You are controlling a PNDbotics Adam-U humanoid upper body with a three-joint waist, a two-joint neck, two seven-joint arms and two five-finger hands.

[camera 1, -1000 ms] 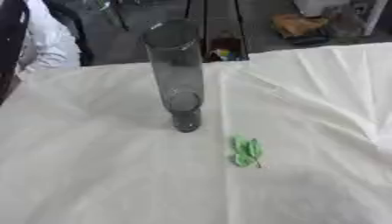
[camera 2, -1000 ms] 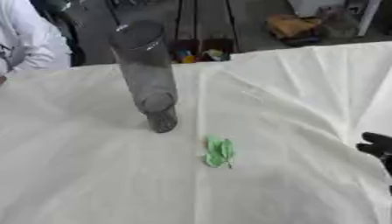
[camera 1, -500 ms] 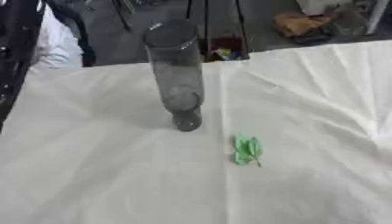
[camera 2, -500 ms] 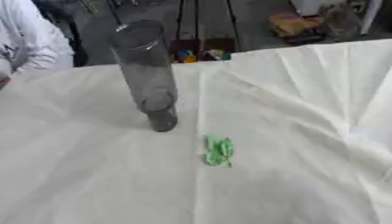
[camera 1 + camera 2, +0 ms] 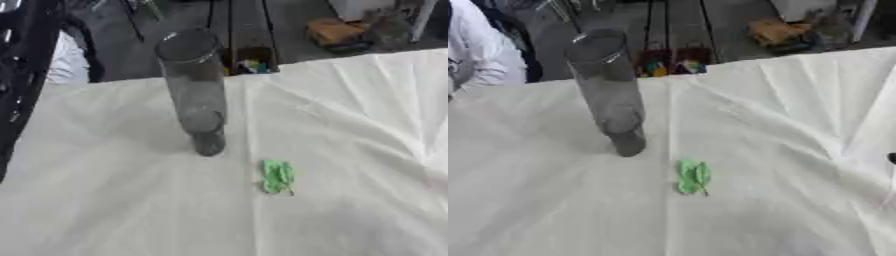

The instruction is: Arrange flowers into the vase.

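- Right hand (image 5: 892, 158) of mine shows only as a small dark sliver at the right edge of the right eye view, just above the cloth; so little of it is in view that I cannot tell whether it is open, closed or gripping anything
- Whether the left arm of mine shows in either view I cannot tell
- What I see of the right hand is well apart from the vase and from the green piece, touching neither
- Before me lies a table under a white cloth (image 5: 105, 200), which covers it fully and has long creases fanning out across its right half
- Beyond the far edge of the table the floor is dark grey; a brown box-like thing (image 5: 332, 31) sits on it at the upper right, and a dark crate with small coloured things (image 5: 671, 62) stands just behind the table edge
- A black shape (image 5: 17, 100) runs down the left edge of the left eye view; I cannot make out what it is
- One vase (image 5: 197, 90): a tall, smoky dark glass cylinder, standing upright on the cloth left of centre, its open mouth towards the far edge
- One green piece (image 5: 277, 176): small, flat and leaf-like with a thin stem at its lower end, lying on the cloth near the vase, on the near right of its foot and not touching it
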